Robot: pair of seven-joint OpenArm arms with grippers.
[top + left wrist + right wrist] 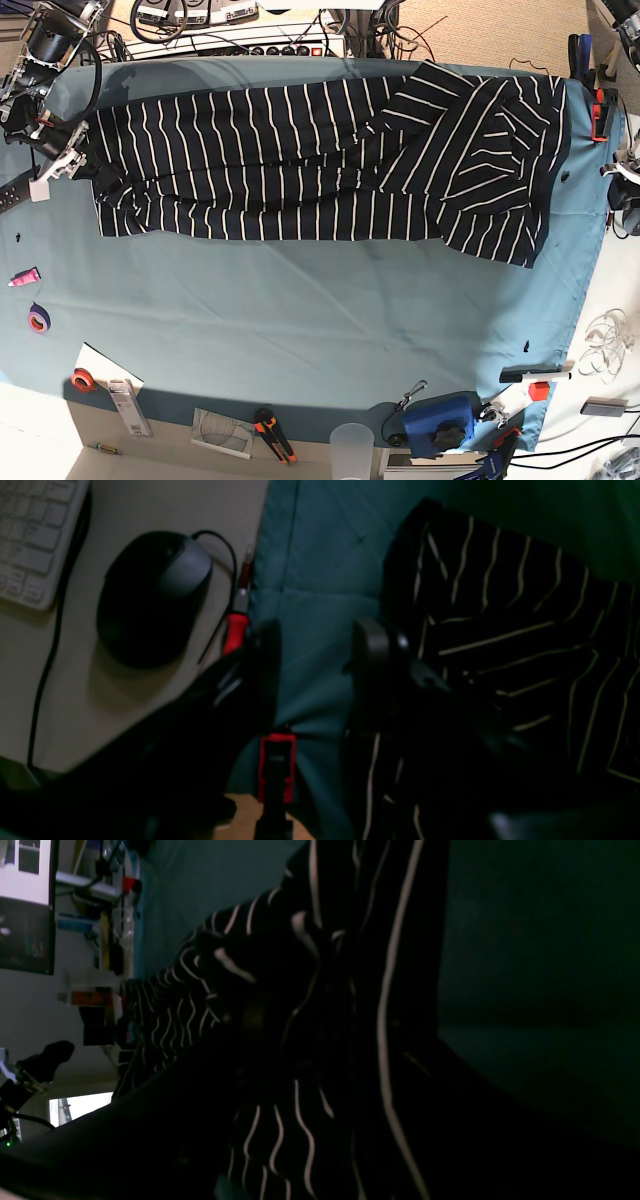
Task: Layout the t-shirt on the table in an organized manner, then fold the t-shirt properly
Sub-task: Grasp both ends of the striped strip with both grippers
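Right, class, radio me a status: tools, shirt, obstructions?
Left tool open, empty, beside the shirt. Right tool's state unclear, at the shirt's other end. Shirt folded lengthwise on table, one end bunched. Nothing blocking.

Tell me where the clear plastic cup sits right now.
In the base view, the clear plastic cup stands at the bottom edge, just off the teal table, left of the blue device.

A black computer mouse [150, 595] lies on a pale surface, with a white keyboard [35, 535] to its left and a red-handled screwdriver [239, 610] just to its right. In the base view, a blue device [440, 418] sits with a clear plastic cup [352, 448] to its left; further left lie orange-handled pliers [272, 432], a roll of orange tape [82, 379] and a purple tape roll [38, 319].
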